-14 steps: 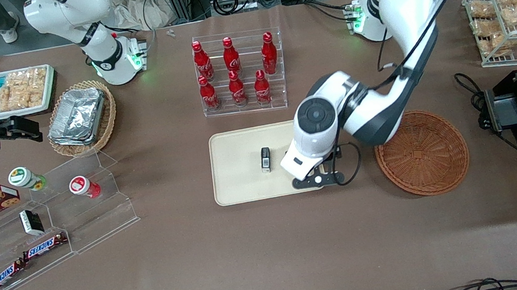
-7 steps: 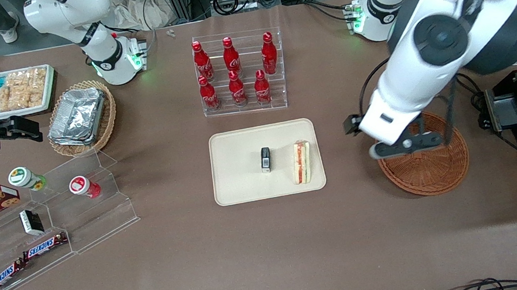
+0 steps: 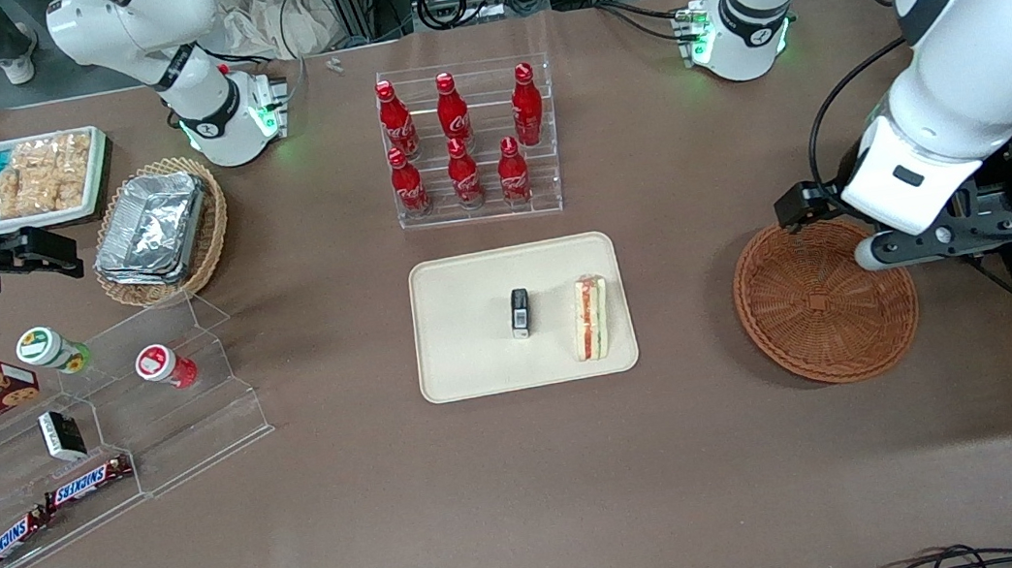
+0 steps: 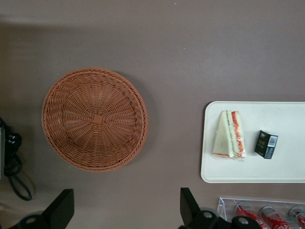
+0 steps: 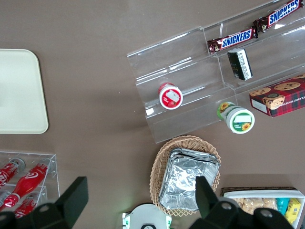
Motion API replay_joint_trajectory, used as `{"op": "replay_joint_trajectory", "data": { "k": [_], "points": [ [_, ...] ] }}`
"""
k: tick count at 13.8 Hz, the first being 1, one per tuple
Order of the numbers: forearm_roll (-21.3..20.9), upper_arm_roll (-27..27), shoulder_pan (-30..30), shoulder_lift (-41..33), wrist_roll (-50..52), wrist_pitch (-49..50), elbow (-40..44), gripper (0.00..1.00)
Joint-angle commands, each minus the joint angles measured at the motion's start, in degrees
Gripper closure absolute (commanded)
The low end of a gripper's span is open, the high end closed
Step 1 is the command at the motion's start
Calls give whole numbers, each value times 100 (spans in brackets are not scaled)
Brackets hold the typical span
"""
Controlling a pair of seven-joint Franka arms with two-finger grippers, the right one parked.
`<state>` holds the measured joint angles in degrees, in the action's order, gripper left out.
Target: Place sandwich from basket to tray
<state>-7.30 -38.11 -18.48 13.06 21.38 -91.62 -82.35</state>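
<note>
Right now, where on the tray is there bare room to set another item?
On the tray, the stretch toward the parked arm's end, beside the small black box, is bare. The sandwich crowds the edge nearest the basket. The open gripper hangs above the basket.

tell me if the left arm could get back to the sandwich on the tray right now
Probably yes: the sandwich lies uncovered on the tray, only a small black box beside it. The open gripper hangs near the basket.

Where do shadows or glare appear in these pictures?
Front view: the raised open gripper and its arm shade the brown table near the reddish-brown wicker basket. Right wrist view: the foil containers glare brightly.
</note>
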Motion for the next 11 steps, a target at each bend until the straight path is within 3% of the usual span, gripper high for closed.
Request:
{"op": "replay_joint_trajectory", "data": {
  "k": [1, 2, 4, 6, 8, 9, 11],
  "points": [
    [123, -12, -584, -180, -772, 161, -132, 0],
    [124, 23, -708, -198, -1159, 275, -141, 0],
    [176, 774, -300, -251, -1688, 338, -141, 0],
    [648, 2204, 665, -417, -2223, 329, -141, 0],
    [835, 3445, 1528, -523, -2804, 364, -150, 0],
    [853, 3738, 1767, -506, -2841, 355, -115, 0],
    [836, 3741, 1804, -454, -2894, 338, -27, 0]
  ]
}}
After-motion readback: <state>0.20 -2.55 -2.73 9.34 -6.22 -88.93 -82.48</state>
